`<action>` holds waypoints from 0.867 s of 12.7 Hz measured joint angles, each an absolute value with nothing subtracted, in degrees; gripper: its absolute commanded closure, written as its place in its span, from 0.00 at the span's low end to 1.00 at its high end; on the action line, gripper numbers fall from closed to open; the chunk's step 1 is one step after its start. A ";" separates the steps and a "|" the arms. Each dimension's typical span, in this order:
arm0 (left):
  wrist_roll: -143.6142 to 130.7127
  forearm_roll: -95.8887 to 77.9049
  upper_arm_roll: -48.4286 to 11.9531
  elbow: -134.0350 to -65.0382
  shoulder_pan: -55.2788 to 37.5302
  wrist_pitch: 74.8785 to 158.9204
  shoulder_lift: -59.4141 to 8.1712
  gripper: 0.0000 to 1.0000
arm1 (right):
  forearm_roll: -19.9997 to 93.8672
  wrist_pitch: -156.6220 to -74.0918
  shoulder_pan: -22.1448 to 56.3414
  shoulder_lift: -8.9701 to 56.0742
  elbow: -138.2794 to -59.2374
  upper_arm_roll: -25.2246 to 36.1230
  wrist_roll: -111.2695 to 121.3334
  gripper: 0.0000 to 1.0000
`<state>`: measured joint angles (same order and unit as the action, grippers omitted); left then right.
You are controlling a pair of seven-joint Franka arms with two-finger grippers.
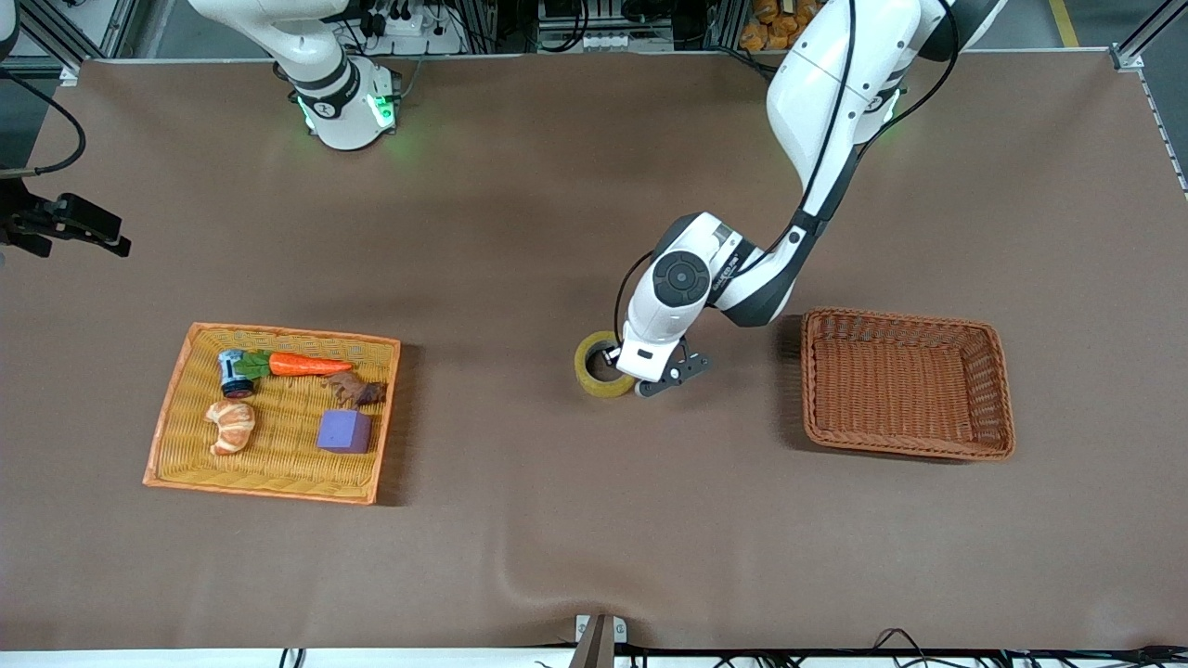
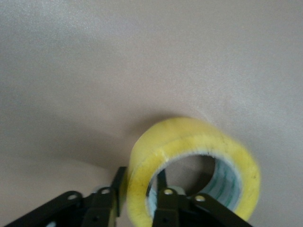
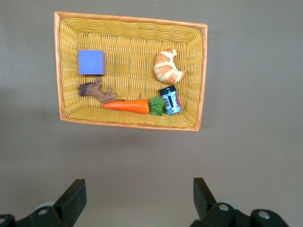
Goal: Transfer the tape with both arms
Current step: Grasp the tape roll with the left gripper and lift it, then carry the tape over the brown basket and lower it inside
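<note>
The tape, a yellowish translucent roll, lies on the brown table near its middle, between the two baskets. My left gripper is down at it and shut on the roll's wall on the side toward the brown basket. In the left wrist view one finger stands inside the hole of the tape and the other sits against its outer face. My right gripper is open and holds nothing. It hangs high over the table beside the yellow tray, and that arm waits.
The yellow wicker tray toward the right arm's end holds a carrot, a croissant, a purple cube, a small jar and a brown figure. An empty brown basket stands toward the left arm's end.
</note>
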<state>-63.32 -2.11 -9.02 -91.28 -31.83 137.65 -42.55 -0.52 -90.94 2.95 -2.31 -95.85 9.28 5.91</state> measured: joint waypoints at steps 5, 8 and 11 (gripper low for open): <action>-63.62 -2.15 -8.69 -91.07 -28.17 134.65 -37.57 1.00 | -0.52 -90.50 2.95 -2.30 -95.85 9.36 5.91 0.00; -59.24 -2.15 -8.87 -91.74 -21.76 123.30 -28.18 1.00 | -0.52 -90.50 2.95 -2.30 -95.86 9.36 5.91 0.00; -49.37 -2.15 -8.86 -93.20 -15.41 116.45 -20.78 1.00 | -0.52 -90.50 2.90 -2.29 -95.86 9.43 5.91 0.00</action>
<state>-49.37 -2.15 -8.86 -93.20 -15.41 116.45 -20.78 -0.52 -90.50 2.90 -2.29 -95.86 9.43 5.91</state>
